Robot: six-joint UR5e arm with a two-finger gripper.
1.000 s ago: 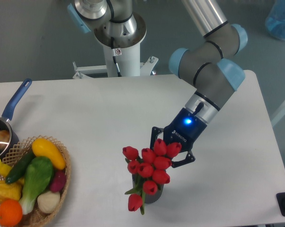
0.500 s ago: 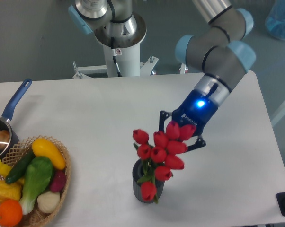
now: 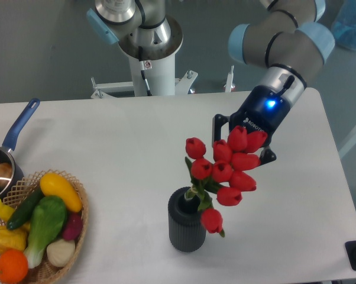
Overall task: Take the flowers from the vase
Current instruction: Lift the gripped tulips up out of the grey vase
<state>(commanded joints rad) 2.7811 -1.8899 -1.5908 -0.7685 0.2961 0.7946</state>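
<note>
Fingers: black two-finger gripper (image 3: 242,142) on the grey-and-blue arm, closed around the top of the bunch; one finger (image 3: 217,126) shows to the left of the buds, the other is mostly hidden behind them.
Flowers: one bunch of red tulip buds on green stems (image 3: 224,171), ten buds counted, held up and to the right of the vase mouth; lowest bud hangs beside the vase rim, stems reach down to the mouth, whether they touch it cannot be told.
Vase: one dark grey ribbed cylindrical vase (image 3: 186,225), upright on the white table (image 3: 125,148), near its front edge.
Basket: one woven wicker basket (image 3: 76,228) at front left, with vegetables and fruit inside.
Saucepan: one blue-handled saucepan (image 3: 15,133), at the left edge behind the basket.
</note>
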